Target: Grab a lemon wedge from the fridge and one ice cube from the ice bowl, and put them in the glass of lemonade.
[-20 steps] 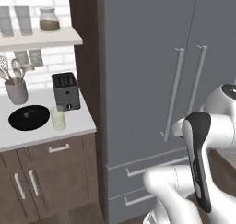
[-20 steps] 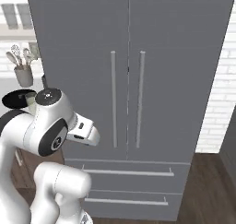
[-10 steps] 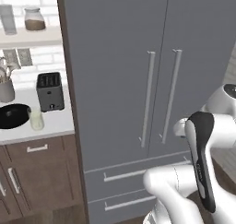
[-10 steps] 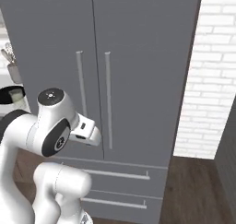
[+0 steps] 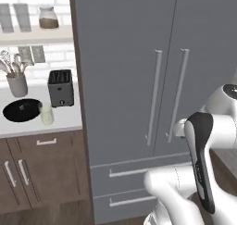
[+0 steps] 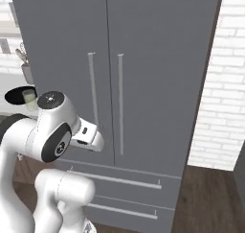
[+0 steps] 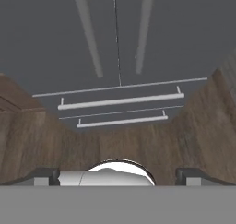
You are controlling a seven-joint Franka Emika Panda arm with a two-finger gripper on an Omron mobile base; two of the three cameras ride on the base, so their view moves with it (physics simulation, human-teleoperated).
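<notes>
Left base view slides as my base drives: the fridge (image 5: 152, 80) now sits more squarely ahead, doors closed, while the ice bowl (image 5: 21, 110) and lemonade glass (image 5: 46, 114) wait on the bench (image 5: 41, 126) at left. My gripper (image 7: 118, 176) hangs wide open and empty, facing the drawers.

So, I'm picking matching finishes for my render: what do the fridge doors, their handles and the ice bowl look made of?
The fridge doors look like matte grey painted metal, flat with no reflections. Its handles look like brushed or satin silver metal, paler with a soft sheen. The ice bowl looks glossy black, ceramic or plastic; the render leaves that open.
</notes>
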